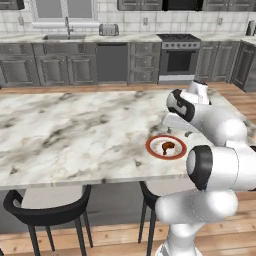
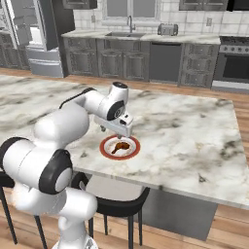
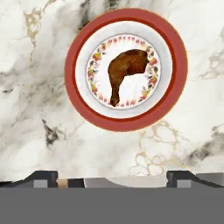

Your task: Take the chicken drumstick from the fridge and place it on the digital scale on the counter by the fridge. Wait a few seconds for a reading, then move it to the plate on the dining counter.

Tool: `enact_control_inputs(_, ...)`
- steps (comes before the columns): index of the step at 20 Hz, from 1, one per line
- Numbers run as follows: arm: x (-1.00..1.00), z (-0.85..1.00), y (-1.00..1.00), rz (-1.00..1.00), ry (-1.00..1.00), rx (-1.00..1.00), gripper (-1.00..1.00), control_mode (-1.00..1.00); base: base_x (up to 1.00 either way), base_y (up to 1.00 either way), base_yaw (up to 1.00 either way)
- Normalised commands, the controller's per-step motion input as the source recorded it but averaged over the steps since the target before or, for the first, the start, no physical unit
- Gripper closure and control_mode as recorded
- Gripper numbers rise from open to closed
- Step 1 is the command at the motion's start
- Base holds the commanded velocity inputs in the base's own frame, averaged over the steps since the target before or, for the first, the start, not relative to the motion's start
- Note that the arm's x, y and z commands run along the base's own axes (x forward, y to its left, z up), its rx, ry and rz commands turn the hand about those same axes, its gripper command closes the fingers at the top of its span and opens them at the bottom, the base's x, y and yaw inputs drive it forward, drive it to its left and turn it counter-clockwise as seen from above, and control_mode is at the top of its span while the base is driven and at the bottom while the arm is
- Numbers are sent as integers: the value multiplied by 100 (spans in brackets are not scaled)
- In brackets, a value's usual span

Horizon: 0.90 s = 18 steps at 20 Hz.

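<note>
Now the chicken drumstick (image 3: 124, 72) lies in the middle of the plate (image 3: 175, 92), near the front edge of the dining counter (image 1: 60, 135). The gripper (image 2: 115, 132) hangs just above it, jaws wide apart and holding nothing. Its bone end points toward the fingertips (image 3: 43, 178).

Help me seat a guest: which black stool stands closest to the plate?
The stool tucked under the counter edge just below the plate; the other stool stands far to the left.

white grey-veined marble dining counter (image 1: 75, 130), one red-rimmed plate (image 1: 166, 147) flat on it near the front edge
</note>
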Motion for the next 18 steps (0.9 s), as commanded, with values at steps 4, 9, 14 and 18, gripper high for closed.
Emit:
enact_control_inputs(4, -83, 87, 22, 11, 13, 0, -100, -100, 0, 0, 0)
enact_control_inputs(9, -73, 56, 31, 13, 22, 0, -100, -100, 0, 0, 0)
enact_control_inputs(14, -65, 12, 55, 13, 22, -1, -100, -100, 0, 0, 0)
enact_control_inputs(18, -59, 0, 96, 15, 0, -15, -100, -100, 0, 0, 0)
